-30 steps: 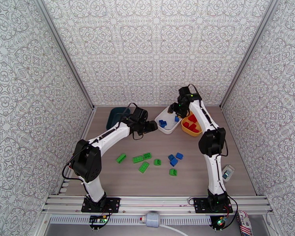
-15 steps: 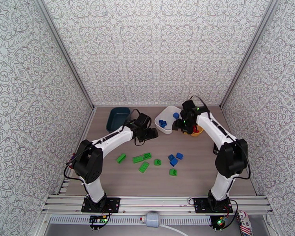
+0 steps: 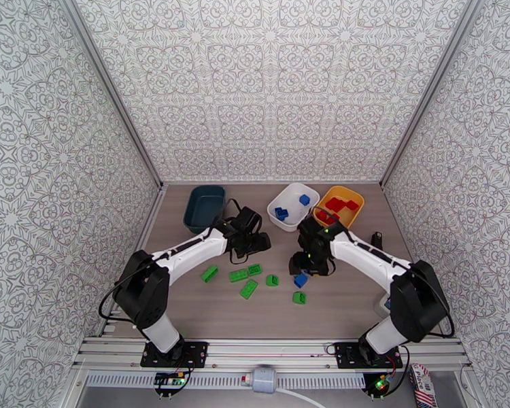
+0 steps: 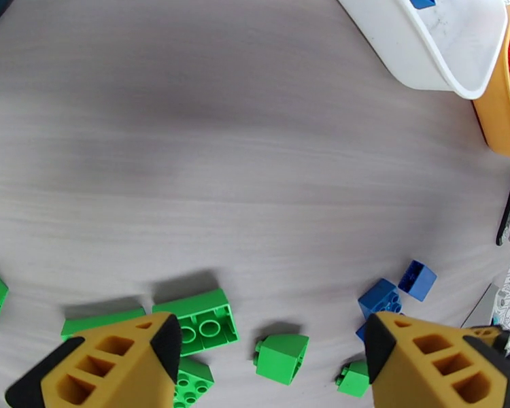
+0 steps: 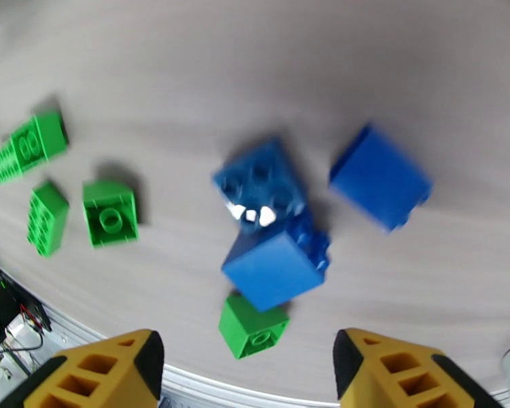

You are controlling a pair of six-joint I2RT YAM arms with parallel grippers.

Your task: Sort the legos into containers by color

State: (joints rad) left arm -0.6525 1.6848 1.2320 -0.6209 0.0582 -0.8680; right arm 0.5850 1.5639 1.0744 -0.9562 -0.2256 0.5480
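Three blue legos (image 5: pixel 262 181) (image 5: pixel 381 177) (image 5: pixel 275 266) lie bunched on the table, and my right gripper (image 5: pixel 248 362) hangs open just above them, nothing between its yellow fingers (image 5: pixel 92 372). In the top view that gripper (image 3: pixel 302 263) covers most of the bunch, leaving one blue lego (image 3: pixel 300 280) showing. Several green legos (image 3: pixel 239 275) (image 3: pixel 249 288) (image 3: pixel 299 298) are scattered to the left. My left gripper (image 3: pixel 255 243) stands open above the green ones (image 4: pixel 200 324). At the back stand the teal tub (image 3: pixel 205 205), the white tub (image 3: pixel 294 219) with blue legos (image 3: pixel 281 213), and the yellow tub (image 3: pixel 353 195) with red ones (image 3: pixel 334 204).
A small black object (image 3: pixel 376 239) lies just beyond the right arm's forearm, and a grey device (image 3: pixel 384 306) sits partly hidden behind its elbow. Patterned walls close in the table on three sides.
My right arm has swung from the white and yellow tubs forward and down over the blue legos. The left gripper has drifted slightly nearer, toward the green legos.
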